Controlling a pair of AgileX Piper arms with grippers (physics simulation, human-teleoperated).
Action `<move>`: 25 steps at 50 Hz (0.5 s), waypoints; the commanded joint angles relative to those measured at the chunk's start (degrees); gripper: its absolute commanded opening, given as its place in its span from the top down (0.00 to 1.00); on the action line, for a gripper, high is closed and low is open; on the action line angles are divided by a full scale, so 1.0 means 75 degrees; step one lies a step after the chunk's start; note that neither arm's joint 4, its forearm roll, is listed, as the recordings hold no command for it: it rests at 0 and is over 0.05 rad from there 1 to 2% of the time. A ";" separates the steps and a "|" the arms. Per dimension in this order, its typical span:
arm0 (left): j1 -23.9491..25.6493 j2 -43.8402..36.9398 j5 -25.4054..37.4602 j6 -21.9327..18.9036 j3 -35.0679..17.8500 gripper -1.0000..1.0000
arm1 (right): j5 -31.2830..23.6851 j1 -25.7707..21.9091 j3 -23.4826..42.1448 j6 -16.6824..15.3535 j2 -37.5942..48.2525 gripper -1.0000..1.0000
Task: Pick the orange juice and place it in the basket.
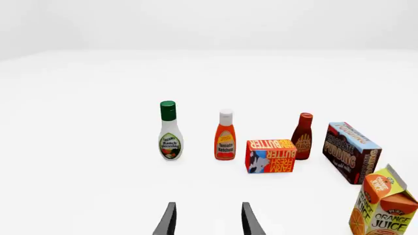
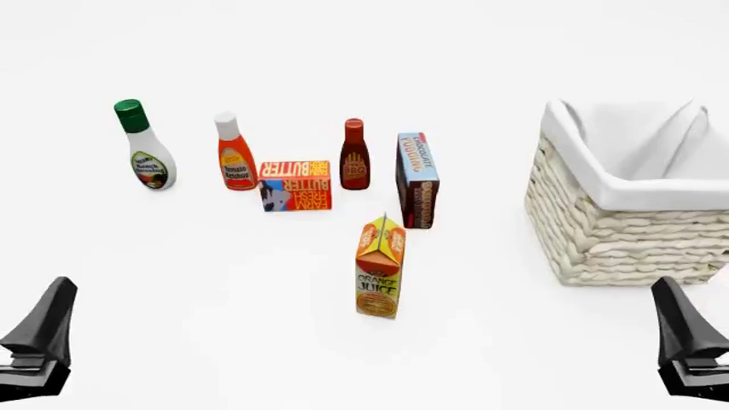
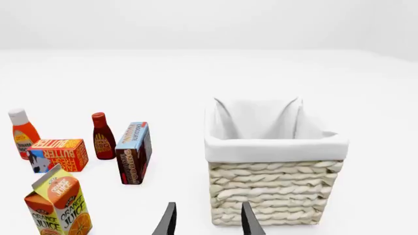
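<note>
- The orange juice [image 2: 381,267] stands upright on the white table [image 2: 205,282], nearest the arms of all the groceries, its long axis vertical and its gabled top pointing up.
- Behind the carton sits a loose row: the chocolate pudding box [image 2: 417,179] on its narrow side just beyond it, then the dark red sauce bottle [image 2: 354,155], the butter box [image 2: 295,185], the ketchup bottle [image 2: 235,152] and the ranch dressing bottle [image 2: 142,145] farthest left.
- The basket [image 2: 621,231] sits well apart to the carton's right, lined in white cloth and holding nothing visible.
- The left gripper [image 1: 209,220] points across the table with a clear gap between its two dark fingers, holding nothing; in its wrist view the carton lies off to one side of the jaws rather than between them.
- The right gripper [image 3: 207,220] is likewise spread wide and holding nothing, aimed at the basket's woven wall, with the carton off to the other side in its view.
- In the front view the carton stands roughly midway between the two arms, forward of both and touched by neither.
- The right arm looks the better choice, since the basket lies on its side of the table.
- A sideways grasp across the carton's narrow body appears to suit its upright stance; a clumsy approach could tip it over.
</note>
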State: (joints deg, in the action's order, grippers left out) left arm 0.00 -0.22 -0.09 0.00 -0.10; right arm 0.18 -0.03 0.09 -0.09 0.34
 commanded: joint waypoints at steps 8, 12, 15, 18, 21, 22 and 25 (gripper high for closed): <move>-0.0002 -0.0124 -0.0095 0.0001 -0.0022 0.00 | 0.0144 -0.0021 0.0013 -0.0092 0.0199 0.00; -0.0002 -0.0152 -0.0121 0.0003 -0.0021 0.00 | 0.0176 -0.0023 0.0011 -0.0097 0.0231 0.00; -0.0002 -0.0168 -0.0140 0.0001 -0.0021 0.00 | 0.0128 -0.0011 0.0016 -0.0043 0.0156 0.00; -0.0003 -0.0191 -0.0162 0.0003 -0.0021 0.00 | 0.0247 -0.0009 0.0009 -0.0099 0.0317 0.00; -0.0003 -0.0201 -0.0172 0.0001 -0.0022 0.00 | 0.0153 -0.0005 0.0016 -0.0046 0.0188 0.00; -0.0004 -0.0203 -0.0174 0.0002 -0.0022 0.00 | 0.0116 -0.0004 0.0020 -0.0029 0.0142 0.00; -0.0004 -0.0200 -0.0172 0.0001 -0.0024 0.00 | 0.0221 -0.0008 0.0010 -0.0089 0.0288 0.00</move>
State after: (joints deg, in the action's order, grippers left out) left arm -0.02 -1.45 -1.12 0.01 -0.25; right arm 1.34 -0.12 0.19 -0.55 1.81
